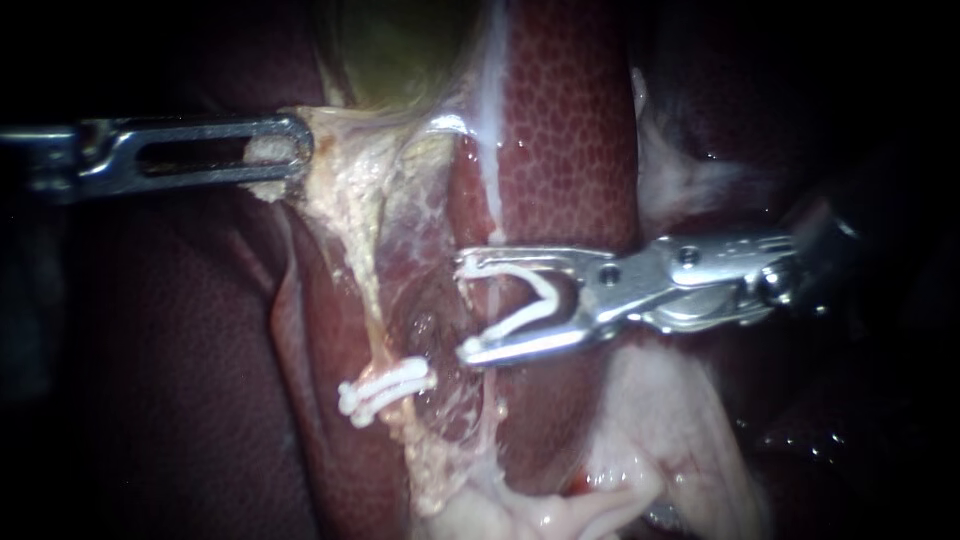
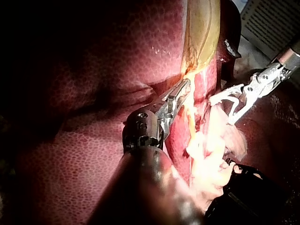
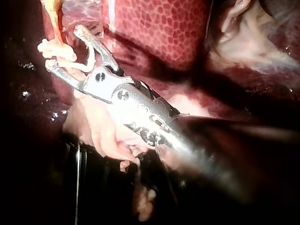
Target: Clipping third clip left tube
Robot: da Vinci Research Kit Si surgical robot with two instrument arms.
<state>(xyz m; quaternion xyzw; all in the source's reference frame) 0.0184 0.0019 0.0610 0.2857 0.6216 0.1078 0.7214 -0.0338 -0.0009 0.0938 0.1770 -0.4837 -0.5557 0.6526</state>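
White plastic shows in two places. Two placed clips (image 1: 388,390) sit side by side across the left tube (image 1: 372,290), low on its run and close to the ragged pale fat at the liver's lower edge. A third, the loaded clip (image 1: 528,312), lies open in a V inside the right instrument (image 1: 465,308).

That instrument's jaws stand wide apart. Each arm of the loaded clip lies along one jaw, so the jaws hold it from both sides. In the endoscope view their tips are beside the left tube, not around it, with a dark, thin sheet of tissue between the tips and the tube. They sit to the right of the placed clips, the upper one higher and the lower one close beside the clips' right end. In the right wrist view a lump of pale tissue shows inside the gap, but I cannot tell whether it touches the clip.

The left tube is a yellowish strand. It comes down from the neck of the gallbladder (image 1: 400,50) along the edge of the mottled red liver (image 1: 570,130).

The left instrument (image 1: 300,150) has its jaws clamped together on pale tissue (image 1: 330,170) at the upper end of that strand, just under the gallbladder. The left wrist view shows the same grip (image 2: 183,91).
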